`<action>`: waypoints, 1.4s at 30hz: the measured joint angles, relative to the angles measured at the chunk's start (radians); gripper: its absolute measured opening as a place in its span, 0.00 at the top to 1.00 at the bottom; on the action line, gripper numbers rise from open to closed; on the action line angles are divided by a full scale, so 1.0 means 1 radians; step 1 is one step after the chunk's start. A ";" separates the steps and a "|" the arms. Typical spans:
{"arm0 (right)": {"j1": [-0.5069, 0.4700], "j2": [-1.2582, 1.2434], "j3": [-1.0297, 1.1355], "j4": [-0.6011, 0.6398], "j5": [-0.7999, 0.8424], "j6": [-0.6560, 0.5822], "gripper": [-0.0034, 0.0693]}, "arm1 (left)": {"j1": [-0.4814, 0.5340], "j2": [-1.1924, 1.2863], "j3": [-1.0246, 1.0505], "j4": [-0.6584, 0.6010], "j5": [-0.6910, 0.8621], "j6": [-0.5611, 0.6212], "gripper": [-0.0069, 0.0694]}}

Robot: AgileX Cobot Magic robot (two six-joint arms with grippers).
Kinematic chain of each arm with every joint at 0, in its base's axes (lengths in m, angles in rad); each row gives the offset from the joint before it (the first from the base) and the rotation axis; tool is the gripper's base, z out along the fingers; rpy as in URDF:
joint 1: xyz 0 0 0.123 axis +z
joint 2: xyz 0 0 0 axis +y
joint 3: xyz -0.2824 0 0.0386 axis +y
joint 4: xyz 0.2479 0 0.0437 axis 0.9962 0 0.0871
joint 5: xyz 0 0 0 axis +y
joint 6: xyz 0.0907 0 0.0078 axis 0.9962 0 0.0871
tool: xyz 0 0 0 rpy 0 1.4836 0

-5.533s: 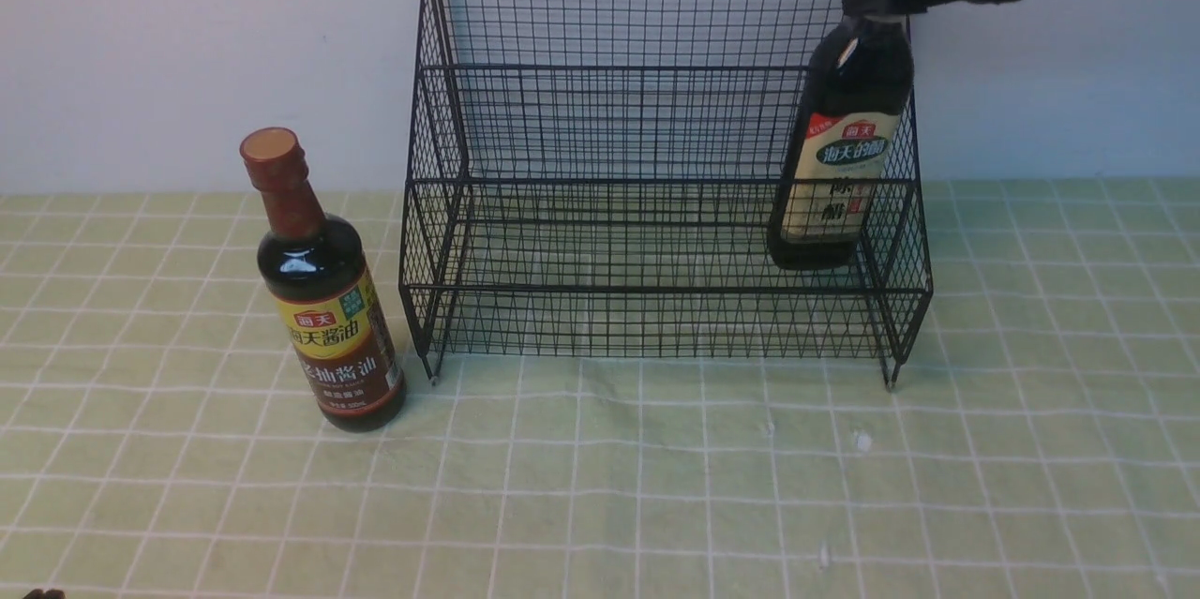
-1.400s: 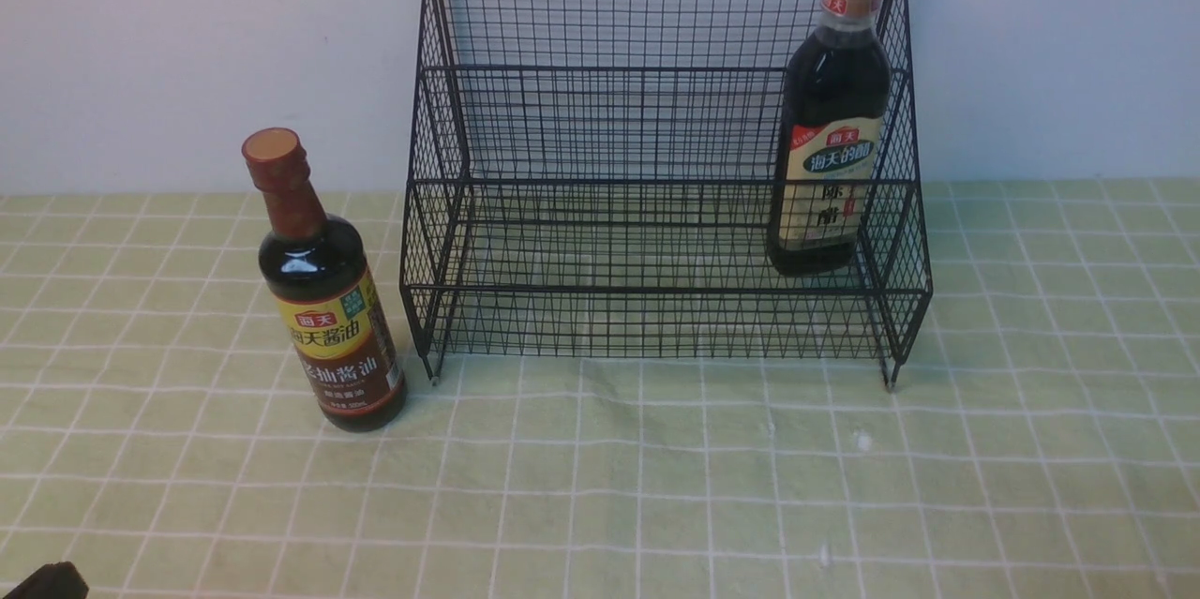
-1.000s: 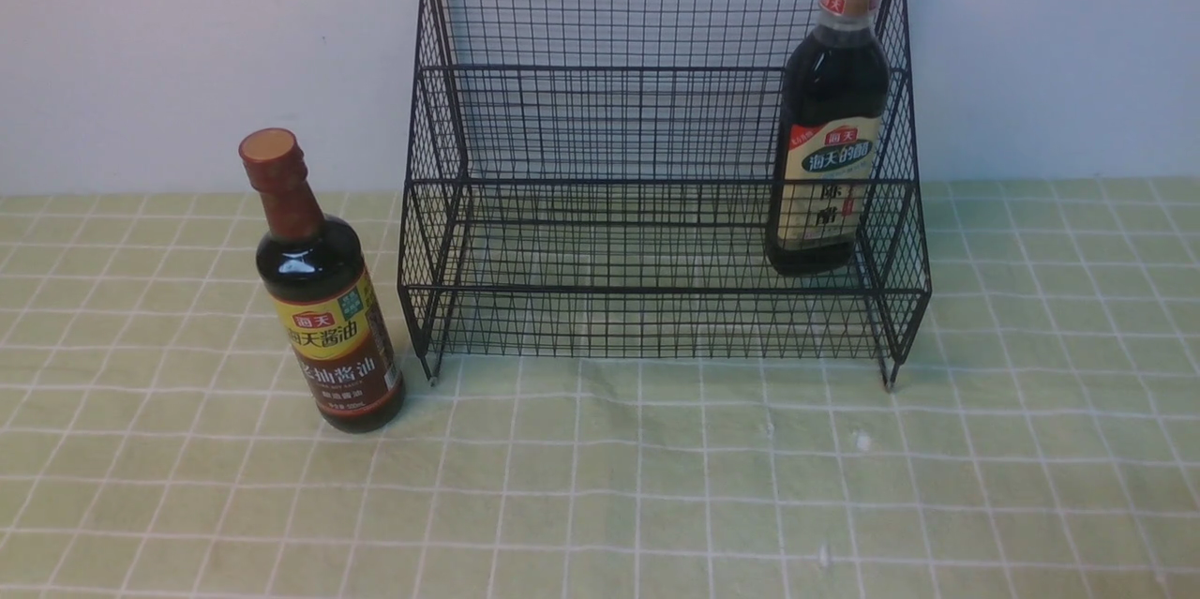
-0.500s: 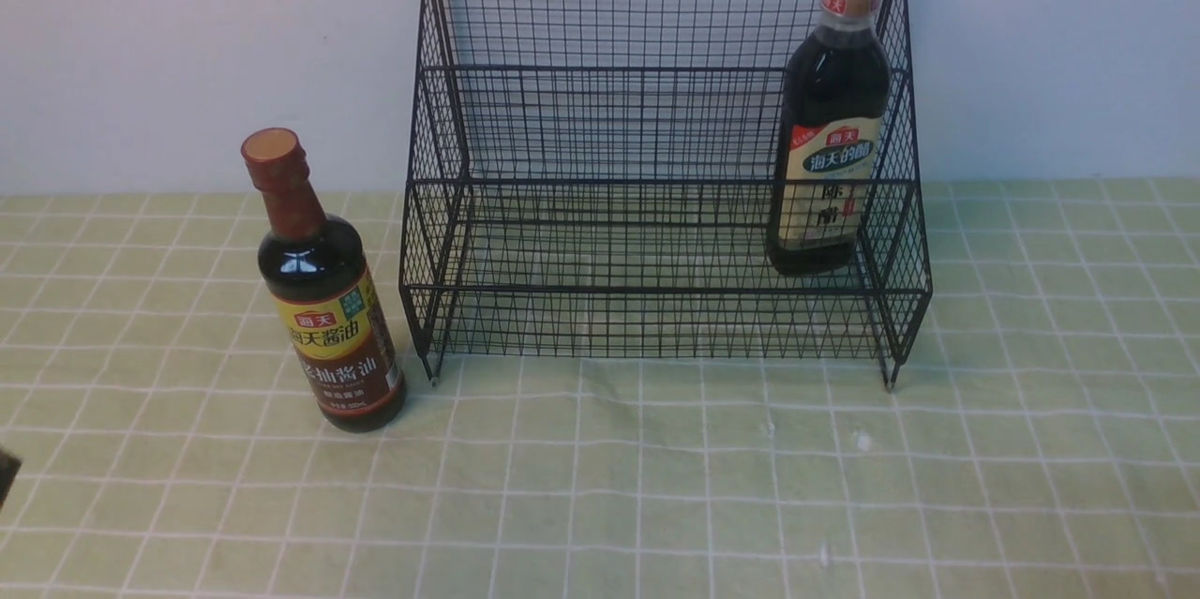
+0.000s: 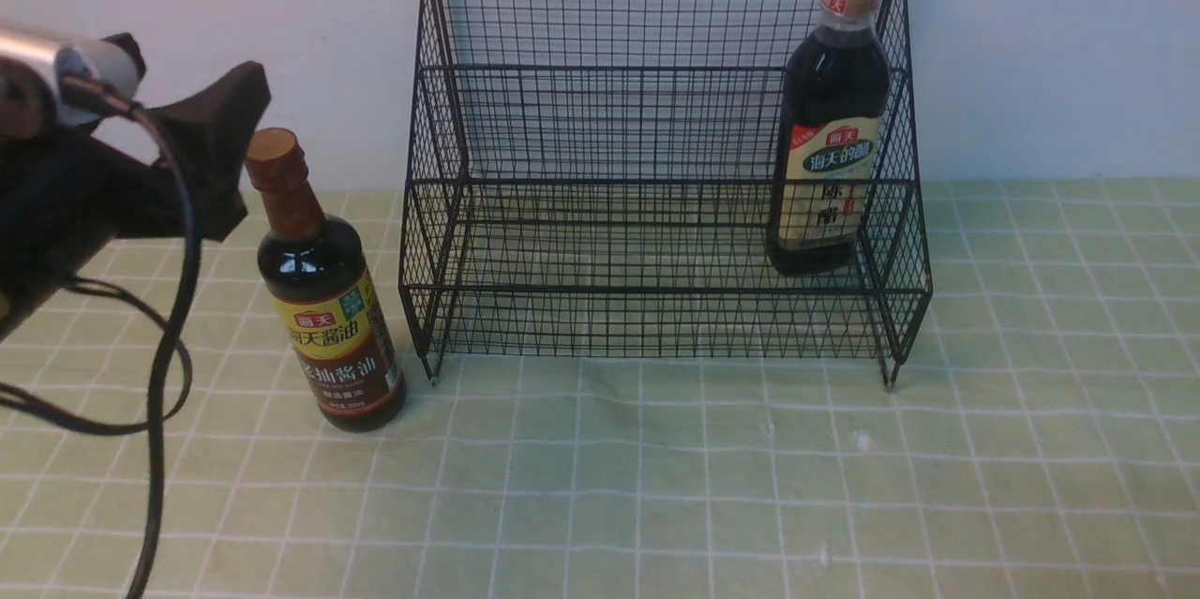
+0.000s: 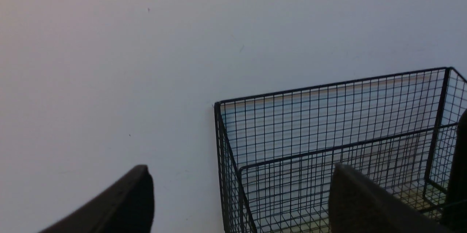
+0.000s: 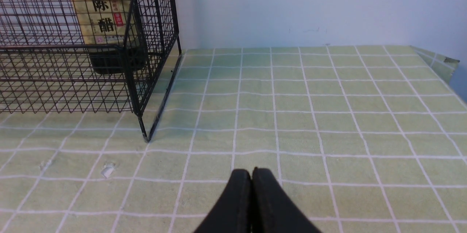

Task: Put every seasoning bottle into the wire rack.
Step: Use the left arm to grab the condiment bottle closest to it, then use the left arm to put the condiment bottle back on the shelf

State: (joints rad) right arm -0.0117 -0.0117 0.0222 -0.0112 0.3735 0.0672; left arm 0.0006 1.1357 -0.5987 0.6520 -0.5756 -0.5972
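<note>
The bottle with the reddish-brown cap [image 5: 323,299] stands upright on the cloth, just left of the black wire rack [image 5: 656,196]. My left gripper [image 5: 239,149] is open and empty, higher than this bottle's cap and close on its left side. In the left wrist view the fingers [image 6: 135,196] stand wide apart, with only the wall and the rack [image 6: 328,145] between them. The larger tan-capped bottle [image 5: 830,130] stands upright inside the rack at its right end, and also shows in the right wrist view [image 7: 100,14]. My right gripper [image 7: 251,171] is shut, empty, low over the cloth right of the rack.
A green checked cloth [image 5: 656,486] covers the table and a white wall stands close behind the rack. The left arm's black cable [image 5: 164,336] hangs down to the cloth at the left. The cloth's far right edge [image 7: 437,58] shows in the right wrist view.
My left arm has come into view from the lower left and risen beside the reddish-capped bottle. Earlier, my right gripper let go of the larger bottle in the rack and withdrew.
</note>
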 joint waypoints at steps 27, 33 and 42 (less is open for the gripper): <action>0.000 0.000 0.000 0.000 0.000 0.000 0.97 | 0.000 0.411 -0.065 -0.016 -0.136 0.053 0.58; 0.000 0.000 0.000 0.000 0.000 0.000 0.97 | 0.000 0.342 -0.060 -0.001 -0.066 0.054 0.57; 0.000 0.000 0.000 0.000 0.000 0.000 0.97 | 0.001 0.167 -0.276 0.062 0.080 -0.052 0.57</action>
State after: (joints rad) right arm -0.0117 -0.0117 0.0222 -0.0112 0.3735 0.0672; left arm 0.0017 1.3024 -0.8749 0.7143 -0.4956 -0.6493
